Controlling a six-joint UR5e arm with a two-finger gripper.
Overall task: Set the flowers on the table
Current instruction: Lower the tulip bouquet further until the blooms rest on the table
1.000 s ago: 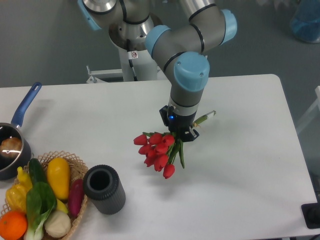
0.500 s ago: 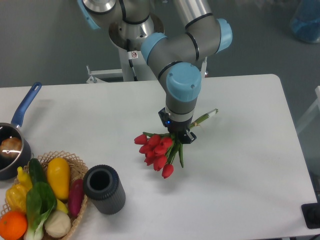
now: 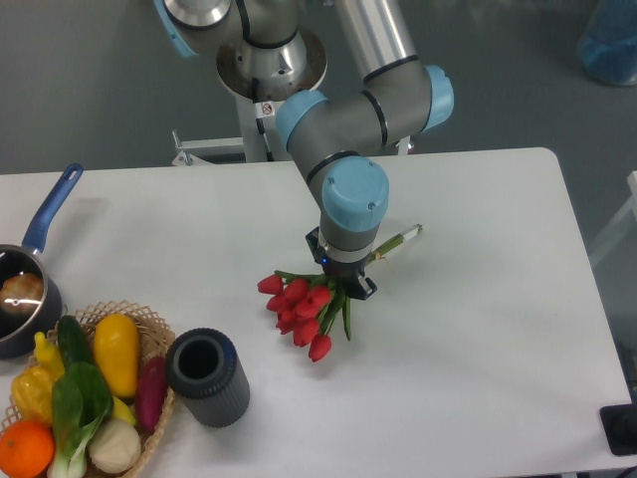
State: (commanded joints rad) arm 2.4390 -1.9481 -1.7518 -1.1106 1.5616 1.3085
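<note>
Since the gripper (image 3: 344,287) looks clamped on the stems of the flowers (image 3: 299,309), with the red heads hanging low near the middle of the table (image 3: 478,329), I'd say it's mostly done, just needs lowering and letting go.

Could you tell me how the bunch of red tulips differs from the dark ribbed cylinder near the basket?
The bunch of red tulips is red and green and held in the gripper; the dark ribbed cylinder is dark grey and stands free. The tulips lie slanted, blooms leftward; the cylinder stands upright, open end up. Both are over the white table.
</note>
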